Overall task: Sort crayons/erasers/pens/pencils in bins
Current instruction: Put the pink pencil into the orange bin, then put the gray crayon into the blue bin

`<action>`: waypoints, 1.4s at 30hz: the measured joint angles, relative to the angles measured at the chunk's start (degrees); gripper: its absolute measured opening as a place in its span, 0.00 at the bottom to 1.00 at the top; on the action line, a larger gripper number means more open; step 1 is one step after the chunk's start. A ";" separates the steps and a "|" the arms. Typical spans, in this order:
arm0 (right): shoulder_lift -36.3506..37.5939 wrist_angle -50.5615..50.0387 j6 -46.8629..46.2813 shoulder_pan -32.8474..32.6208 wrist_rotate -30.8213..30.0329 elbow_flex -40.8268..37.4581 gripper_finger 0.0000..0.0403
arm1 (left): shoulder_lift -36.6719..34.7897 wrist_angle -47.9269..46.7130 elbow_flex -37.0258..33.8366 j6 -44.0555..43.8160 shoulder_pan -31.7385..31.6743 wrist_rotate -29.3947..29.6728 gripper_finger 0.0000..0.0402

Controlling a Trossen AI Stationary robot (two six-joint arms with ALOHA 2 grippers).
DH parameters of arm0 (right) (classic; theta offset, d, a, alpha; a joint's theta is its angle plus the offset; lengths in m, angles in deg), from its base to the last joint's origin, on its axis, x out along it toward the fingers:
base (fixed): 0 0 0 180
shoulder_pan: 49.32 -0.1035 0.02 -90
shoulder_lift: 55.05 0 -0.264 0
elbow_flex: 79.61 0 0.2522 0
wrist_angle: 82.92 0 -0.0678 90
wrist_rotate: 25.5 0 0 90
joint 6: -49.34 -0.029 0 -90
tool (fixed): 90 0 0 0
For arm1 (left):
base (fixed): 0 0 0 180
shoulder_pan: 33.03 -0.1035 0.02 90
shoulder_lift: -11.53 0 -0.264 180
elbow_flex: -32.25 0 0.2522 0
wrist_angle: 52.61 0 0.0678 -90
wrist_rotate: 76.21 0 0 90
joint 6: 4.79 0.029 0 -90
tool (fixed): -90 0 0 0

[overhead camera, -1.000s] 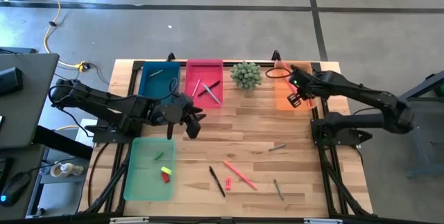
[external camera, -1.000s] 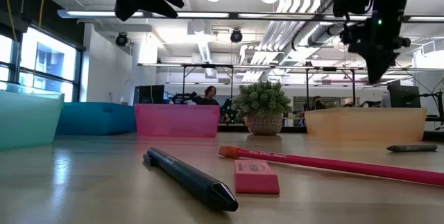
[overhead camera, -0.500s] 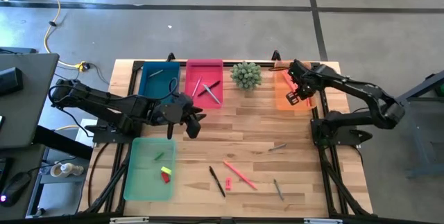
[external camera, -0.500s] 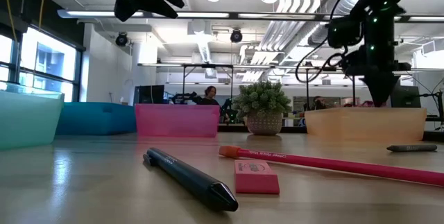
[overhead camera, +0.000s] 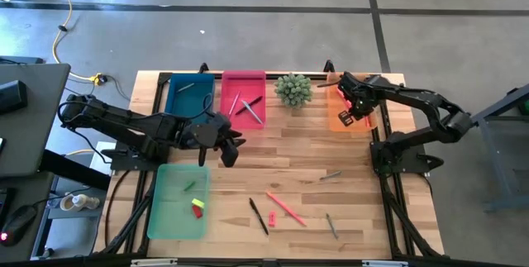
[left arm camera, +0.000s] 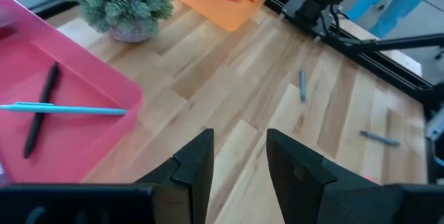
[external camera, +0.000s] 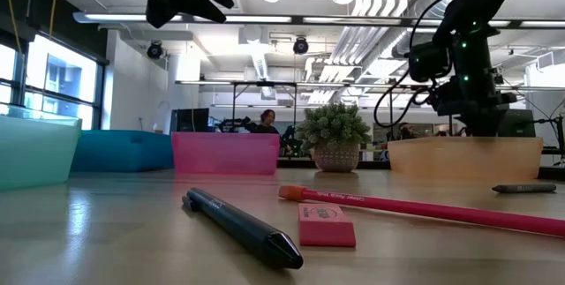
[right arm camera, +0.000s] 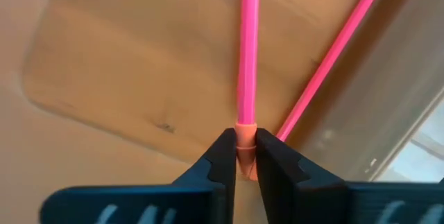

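My right gripper [overhead camera: 345, 116] is down inside the orange bin [overhead camera: 364, 122] at the table's far right, shut on a pink pencil [right arm camera: 248, 44]. In the low view its fingertips are hidden behind the bin's wall [external camera: 463, 157]. A second pink pencil [right arm camera: 333, 57] lies in that bin. My left gripper [overhead camera: 227, 148] hovers open above bare wood near the pink bin [overhead camera: 242, 114], nothing between its fingers [left arm camera: 198, 165]. On the table's near side lie another pink pencil [overhead camera: 285, 207], a black pen [overhead camera: 259, 216] and a pink eraser [overhead camera: 271, 218]. My right gripper pinches the pink pencil's eraser end [right arm camera: 245, 135] between its two fingers. The fingers come from above, pointing steeply down. The pencil's shaft runs away from them over the orange bin's floor; whether it rests on the floor I cannot tell.
A teal bin [overhead camera: 188, 106] stands far left with a crayon in it, the pink bin holds several pens, and a pale-green bin [overhead camera: 165, 209] near left holds erasers [overhead camera: 197, 209]. A potted plant [overhead camera: 293, 89] stands between the pink and orange bins. Grey crayons [overhead camera: 331, 175] [overhead camera: 331, 226] lie near right.
My right gripper has sunk from high above the orange bin down into it, carrying the pink pencil, and has tipped to point more steeply down.
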 joint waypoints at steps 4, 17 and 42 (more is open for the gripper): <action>0.09 0.31 0.18 -0.02 -0.11 0.05 0.18 | -0.01 0.00 0.00 0.00 0.00 -3.25 0.30; 3.69 -2.09 1.70 -2.73 -0.28 4.67 0.32 | 0.01 -0.13 0.00 -3.00 0.02 -4.07 0.30; 18.15 -7.90 -10.78 -46.46 6.22 7.41 0.32 | 0.00 -0.42 0.00 0.04 -0.01 -3.14 0.30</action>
